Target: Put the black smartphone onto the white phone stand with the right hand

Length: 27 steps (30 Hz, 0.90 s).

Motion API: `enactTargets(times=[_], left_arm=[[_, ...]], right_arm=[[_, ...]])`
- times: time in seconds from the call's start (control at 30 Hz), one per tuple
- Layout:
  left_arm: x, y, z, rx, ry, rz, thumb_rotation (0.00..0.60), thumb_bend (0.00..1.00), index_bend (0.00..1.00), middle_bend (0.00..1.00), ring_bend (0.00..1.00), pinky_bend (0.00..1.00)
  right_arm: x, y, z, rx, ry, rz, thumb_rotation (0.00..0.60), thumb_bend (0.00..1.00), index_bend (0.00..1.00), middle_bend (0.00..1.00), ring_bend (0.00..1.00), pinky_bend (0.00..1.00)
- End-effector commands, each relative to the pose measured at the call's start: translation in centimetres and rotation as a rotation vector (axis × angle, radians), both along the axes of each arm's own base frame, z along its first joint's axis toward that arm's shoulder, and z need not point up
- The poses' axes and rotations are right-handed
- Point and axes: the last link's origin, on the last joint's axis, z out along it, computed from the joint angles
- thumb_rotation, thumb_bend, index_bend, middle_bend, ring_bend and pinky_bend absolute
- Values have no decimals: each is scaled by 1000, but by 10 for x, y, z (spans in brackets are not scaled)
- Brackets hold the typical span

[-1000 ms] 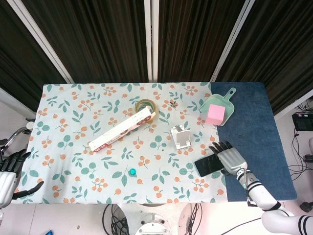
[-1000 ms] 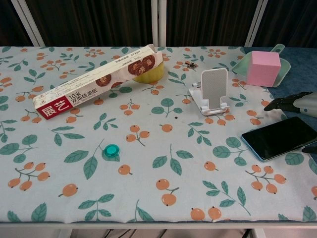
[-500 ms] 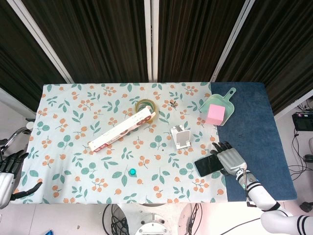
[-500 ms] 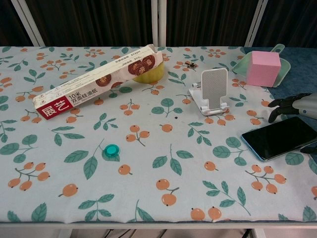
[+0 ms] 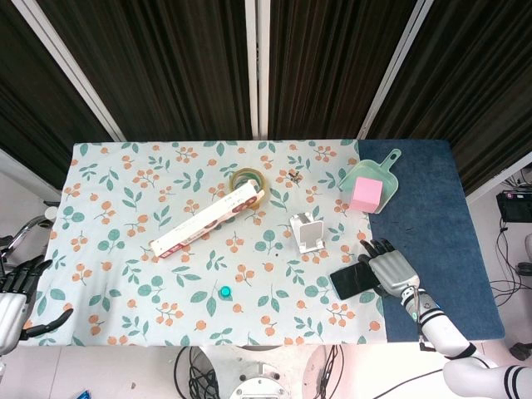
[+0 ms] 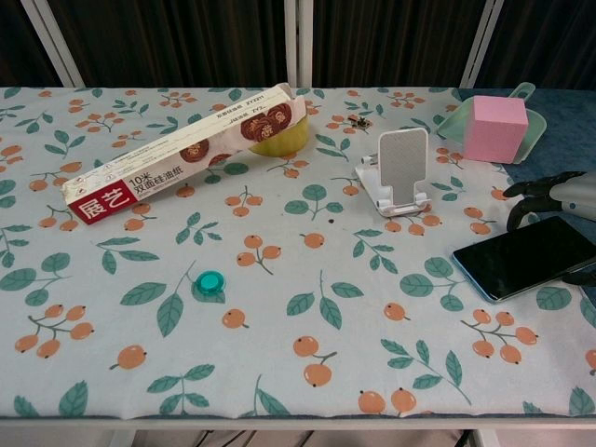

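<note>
The black smartphone [image 6: 529,257] lies flat, screen up, on the floral tablecloth [image 6: 279,279] near its right edge, apart from the white phone stand [image 6: 400,171], which stands empty and upright further in. The right hand [image 5: 389,270] is at the right end of the phone with its fingers [image 6: 526,194] curled down over the far edge and the thumb at the near edge, but I cannot tell if it really grips the phone. The left hand [image 5: 15,301] hangs off the left side of the table, with fingers apart and holding nothing.
</note>
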Motion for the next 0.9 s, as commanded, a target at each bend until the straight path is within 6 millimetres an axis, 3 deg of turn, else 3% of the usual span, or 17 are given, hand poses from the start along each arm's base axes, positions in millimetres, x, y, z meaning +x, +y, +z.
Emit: enactTargets(times=[0.03, 0.23, 0.5, 0.7, 0.9], left_arm=[[0, 0, -1, -1, -3, 2, 158, 128, 107, 73, 99, 203], [-1, 0, -1, -2, -12, 6, 161, 128, 107, 73, 99, 203], [-2, -2, -2, -9, -16, 14, 160, 128, 107, 68, 99, 203], [-2, -2, -1, -7, -18, 16, 160, 127, 107, 66, 99, 204], [-2, -2, 1, -4, -18, 16, 160, 127, 107, 66, 99, 204]], right_arm=[[1, 0, 1, -9, -15, -1, 600, 222, 583, 0, 0, 0], [0, 1, 6, -37, -43, 13, 600, 272, 659, 82, 23, 0], [0, 2, 8, -55, -63, 26, 600, 293, 684, 313, 302, 44], [2, 2, 11, -79, -90, 42, 600, 304, 709, 425, 466, 44], [10, -1, 25, -137, -137, 74, 600, 326, 733, 500, 541, 49]])
